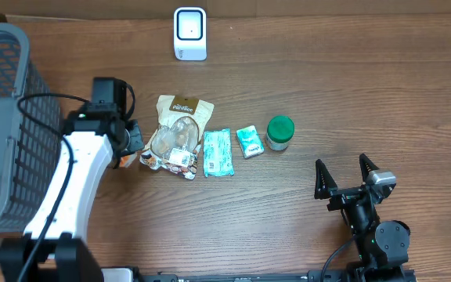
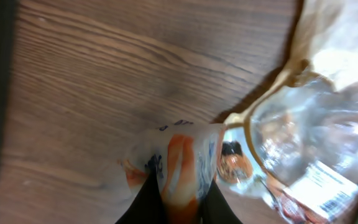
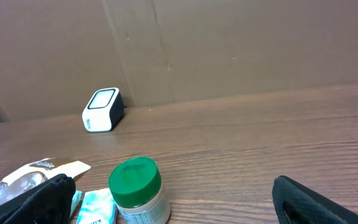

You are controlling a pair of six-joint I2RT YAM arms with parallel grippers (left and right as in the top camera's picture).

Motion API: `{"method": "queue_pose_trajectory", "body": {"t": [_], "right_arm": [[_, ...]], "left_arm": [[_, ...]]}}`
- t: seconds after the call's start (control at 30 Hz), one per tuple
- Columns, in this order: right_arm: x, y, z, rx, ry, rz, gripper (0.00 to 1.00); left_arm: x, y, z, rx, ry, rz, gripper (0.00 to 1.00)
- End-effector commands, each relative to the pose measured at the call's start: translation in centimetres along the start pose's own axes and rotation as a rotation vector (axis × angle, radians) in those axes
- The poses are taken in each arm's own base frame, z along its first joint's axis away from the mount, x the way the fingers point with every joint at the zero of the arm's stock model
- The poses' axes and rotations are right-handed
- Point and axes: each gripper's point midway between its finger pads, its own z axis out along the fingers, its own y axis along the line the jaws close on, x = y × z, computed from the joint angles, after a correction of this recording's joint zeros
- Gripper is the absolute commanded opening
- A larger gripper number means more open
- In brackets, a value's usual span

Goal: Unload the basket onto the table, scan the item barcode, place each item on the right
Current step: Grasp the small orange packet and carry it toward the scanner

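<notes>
Step in hand: judging by the grip, this is the pick-up of one item, with the set-down on the counter yet to come.
Left hand [image 2: 180, 208]: pinched narrow on the lower end of a small orange-and-white sachet [image 2: 182, 158].
Sachet position: low over the counter [image 1: 288, 227] at the left end of the row, just beside the bottom corner of the snack bag [image 1: 177, 133].
Right hand [image 1: 344, 174]: spread wide, holding nothing, well apart from the items at the near right.
Barcode scanner [image 1: 189, 33]: a white unit at the far edge of the counter, beyond the snack bag.
Doing it well: lower the sachet to the counter beside the snack bag. Then open the fingers and leave it there. I cannot see a barcode on the sachet. The pinch is near one end and the pack looks soft, so it may droop. Moving slowly should keep it flat.
Snack bag contents: brownish pieces show through its clear window, and a white barcode label [image 2: 328, 193] sits near the bottom.
Green-lidded jar [image 1: 280, 131]: lid on, contents hidden.
Wire basket [image 1: 6, 94]: at the far left, partly out of frame. I cannot tell what is in it.
Other packs: a teal pack [image 1: 218, 153] and a smaller teal packet [image 1: 249, 141] lie sealed between the bag and the jar.
</notes>
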Motion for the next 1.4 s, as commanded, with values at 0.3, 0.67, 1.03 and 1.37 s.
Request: {"method": "queue_pose_trajectory", "body": {"t": [0.3,0.67,1.03,1.37], "right_arm": [[0.1,-0.2,0.0,0.007,-0.008,-0.001,1.00],[0.1,-0.2,0.0,0.007,-0.008,-0.001,1.00],[0.1,-0.2,0.0,0.007,-0.008,-0.001,1.00],[0.1,-0.2,0.0,0.007,-0.008,-0.001,1.00]], "left_arm": [[2.0,-1.3,5.8,-0.002,0.138,0.021,0.05],[2.1,-2.9,5.9,0.084,0.152,0.016,0.48],[0.4,-4.4,4.1,0.125,0.113,0.040,0.50],[-5.4,-4.3,-4.4,0.154,0.005,0.037,0.50]]}}
